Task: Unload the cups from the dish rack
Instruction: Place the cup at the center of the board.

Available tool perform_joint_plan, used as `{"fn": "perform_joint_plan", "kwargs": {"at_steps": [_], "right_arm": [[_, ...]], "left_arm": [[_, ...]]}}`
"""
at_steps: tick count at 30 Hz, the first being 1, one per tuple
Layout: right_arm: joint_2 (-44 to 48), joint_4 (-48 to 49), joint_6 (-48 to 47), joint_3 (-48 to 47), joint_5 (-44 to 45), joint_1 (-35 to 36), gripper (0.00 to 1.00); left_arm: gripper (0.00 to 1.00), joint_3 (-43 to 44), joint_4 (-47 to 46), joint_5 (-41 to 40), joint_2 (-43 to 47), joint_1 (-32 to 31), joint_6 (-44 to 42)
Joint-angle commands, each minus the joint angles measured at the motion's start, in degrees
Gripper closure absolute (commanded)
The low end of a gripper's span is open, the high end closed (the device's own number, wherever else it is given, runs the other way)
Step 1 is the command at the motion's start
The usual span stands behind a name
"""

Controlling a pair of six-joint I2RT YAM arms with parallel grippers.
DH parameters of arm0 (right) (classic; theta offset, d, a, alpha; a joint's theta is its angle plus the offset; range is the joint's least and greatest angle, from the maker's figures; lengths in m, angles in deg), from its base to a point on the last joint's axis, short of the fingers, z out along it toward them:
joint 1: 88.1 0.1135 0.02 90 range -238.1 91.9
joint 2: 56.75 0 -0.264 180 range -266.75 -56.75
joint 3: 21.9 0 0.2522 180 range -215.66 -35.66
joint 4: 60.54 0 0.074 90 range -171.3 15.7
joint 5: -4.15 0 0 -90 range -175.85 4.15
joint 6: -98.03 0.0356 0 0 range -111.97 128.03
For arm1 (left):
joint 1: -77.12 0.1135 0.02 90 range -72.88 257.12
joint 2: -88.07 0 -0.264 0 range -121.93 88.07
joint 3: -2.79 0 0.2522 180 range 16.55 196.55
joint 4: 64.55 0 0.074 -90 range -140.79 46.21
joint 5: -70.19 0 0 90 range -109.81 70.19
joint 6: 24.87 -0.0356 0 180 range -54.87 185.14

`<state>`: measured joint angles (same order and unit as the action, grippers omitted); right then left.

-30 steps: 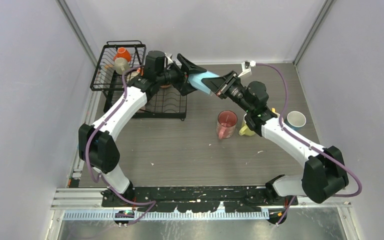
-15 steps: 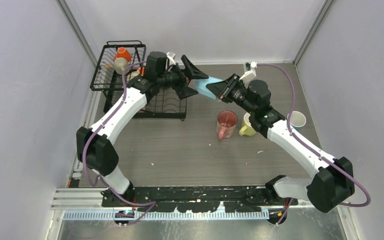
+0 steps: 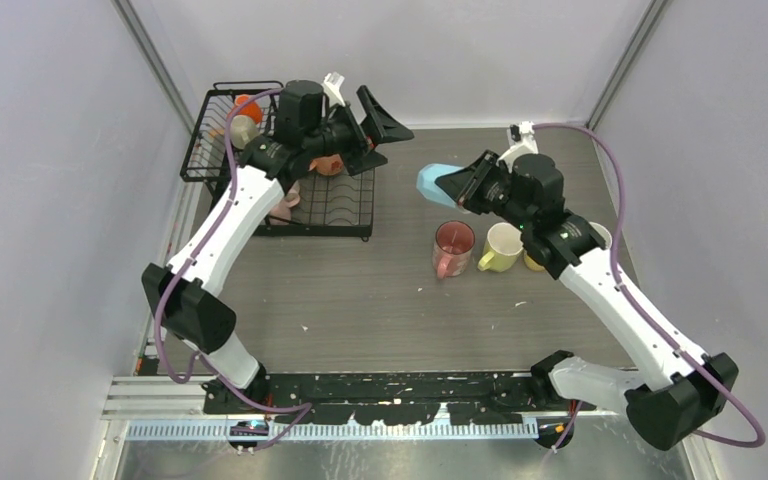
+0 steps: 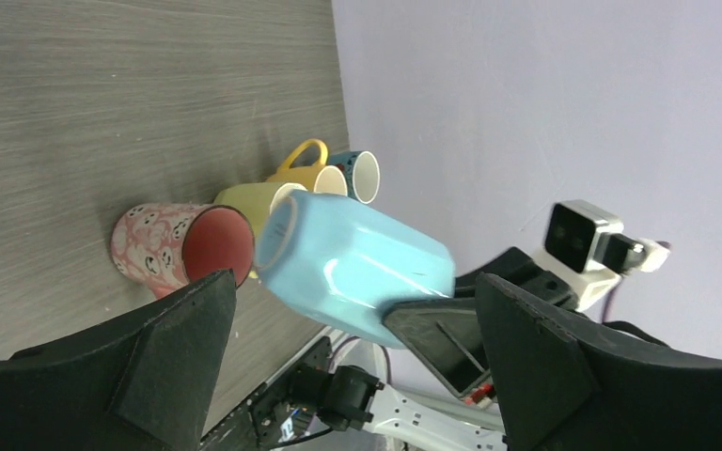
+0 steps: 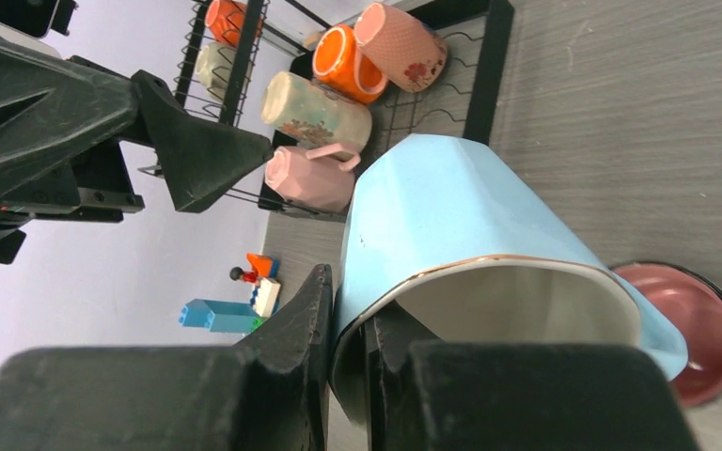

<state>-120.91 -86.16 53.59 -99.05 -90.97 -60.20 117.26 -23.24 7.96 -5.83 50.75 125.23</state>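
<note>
My right gripper (image 3: 463, 185) is shut on the rim of a light blue mug (image 3: 436, 184), one finger inside and one outside (image 5: 350, 348), and holds it tilted in the air above the table. My left gripper (image 3: 375, 135) is open and empty, apart from the mug, by the right end of the black dish rack (image 3: 218, 175). In the left wrist view the blue mug (image 4: 357, 263) hangs beyond my spread fingers (image 4: 169, 348). The rack (image 5: 484, 85) holds an orange mug (image 5: 343, 64), a pink dotted mug (image 5: 400, 42), a floral beige mug (image 5: 315, 108) and a pink mug (image 5: 306, 178).
On the table stand a pink mug with a red inside (image 3: 452, 245), a yellow mug (image 3: 501, 245), another yellow one (image 3: 532, 262) and a white-rimmed mug (image 3: 600, 232) partly behind my right arm. The rack's basket holds an orange mug (image 3: 248, 105) and a beige one (image 3: 241, 130).
My left gripper has let go of the blue mug and stayed near the rack. My right gripper has carried the mug to the right, away from the rack.
</note>
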Motion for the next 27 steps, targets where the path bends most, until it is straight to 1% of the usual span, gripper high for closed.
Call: {"fn": "perform_joint_plan", "kwargs": {"at_steps": [1, 5, 8, 17, 20, 24, 27], "right_arm": [[4.90, -7.61, -2.58, -7.73, 3.44, -0.15, 0.99], [5.85, -18.34, -3.90, -11.72, 3.93, -0.15, 0.99], [6.13, -26.18, -4.08, -14.20, 3.70, -0.14, 0.99], [8.03, -45.90, -5.89, -17.33, 4.12, 0.87, 0.99], [9.30, -49.40, -5.57, -15.64, 4.80, 2.36, 0.99], [9.62, -50.22, -4.37, -11.93, 4.95, 5.74, 0.99], [8.43, -49.20, -3.17, -9.14, 9.41, 9.74, 0.99]], "left_arm": [[0.00, 1.59, 2.87, -1.56, 2.24, -0.07, -4.96], [0.00, 1.29, 6.39, -3.57, 4.13, -1.14, -9.39], [0.00, -0.82, 7.28, -5.06, 6.69, -1.91, -11.49], [0.00, -6.00, 10.39, -8.62, 13.20, -3.67, -16.50], [0.00, -8.33, 10.97, -9.43, 15.73, -3.79, -17.58], [0.00, -10.24, 11.98, -9.65, 18.39, -3.86, -19.09], [0.00, -10.88, 12.95, -9.79, 19.63, -3.94, -20.12]]}}
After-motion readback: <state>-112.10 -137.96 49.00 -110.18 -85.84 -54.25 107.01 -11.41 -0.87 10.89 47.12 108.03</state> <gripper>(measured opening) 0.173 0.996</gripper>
